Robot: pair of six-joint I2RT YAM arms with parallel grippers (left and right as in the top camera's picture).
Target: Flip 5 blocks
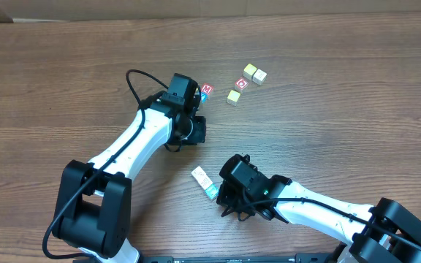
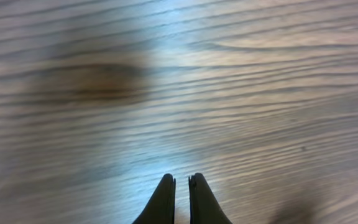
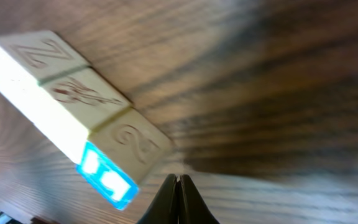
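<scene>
Both arms share 1 build. The left arm [image 1: 143,140] wears a smooth white shell. At the shell's base end sits a bulky black joint housing [image 1: 93,203], and at its far end a boxy black wrist block [image 1: 182,90]. A thin black cable [image 1: 133,79] loops out beside the shell. The right arm [image 1: 320,212] repeats the white shell, black joints and black cabling. The left claw [image 2: 181,180] and right claw [image 3: 178,178] each end in 2 slim, matte black fingers tapering to points.
</scene>
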